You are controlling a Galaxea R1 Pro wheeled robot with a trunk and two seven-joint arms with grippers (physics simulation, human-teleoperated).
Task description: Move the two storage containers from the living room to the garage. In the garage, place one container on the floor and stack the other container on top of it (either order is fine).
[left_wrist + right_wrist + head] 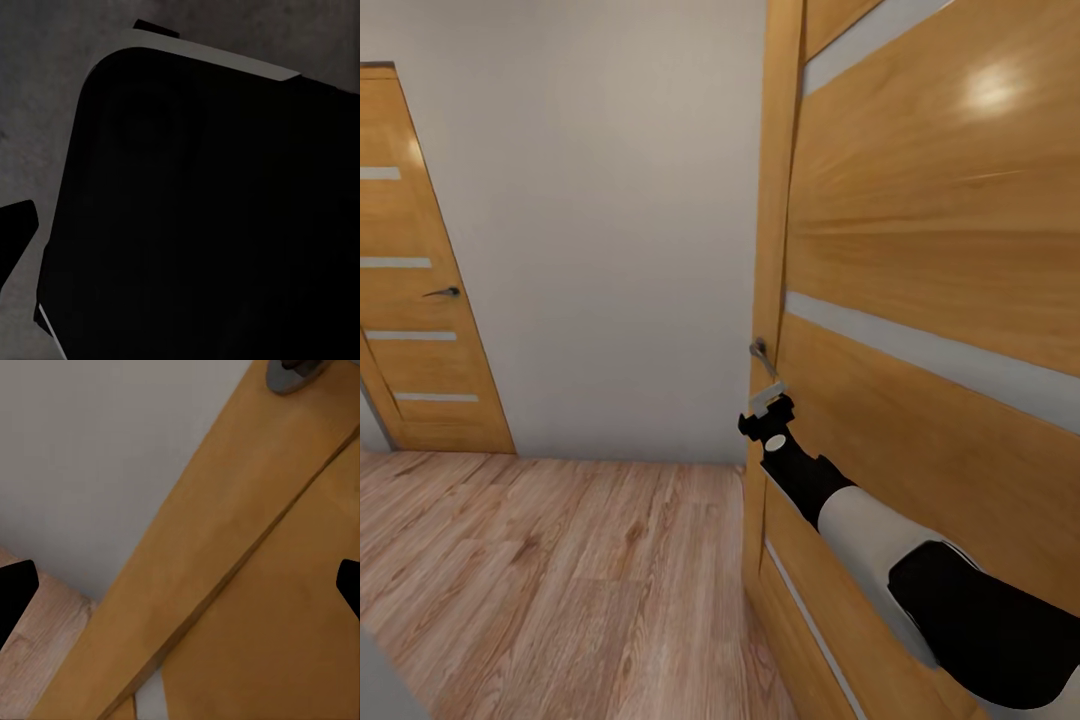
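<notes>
**Reaching for door handle, no bins in sight**

Reaching w/ right arm toward the near door (920,260), which fills the right half of the head view. Right gripper (765,405) sits just below the metal handle (760,352), center frame; can't tell from there if it touches. In the right wrist view the fingertips (16,592) stand wide apart w/ nothing between, handle plate (289,375) at that frame's top edge. Left gripper: can't tell its state, the left wrist view is mostly dark.

Storage containers aren't visible; floor is wood plank (540,580), so prob. not the garage yet. Second door (420,300) at left.

Risks, my read: fingers slide off the lever, or arm jams against the door face if the base is too close.
</notes>
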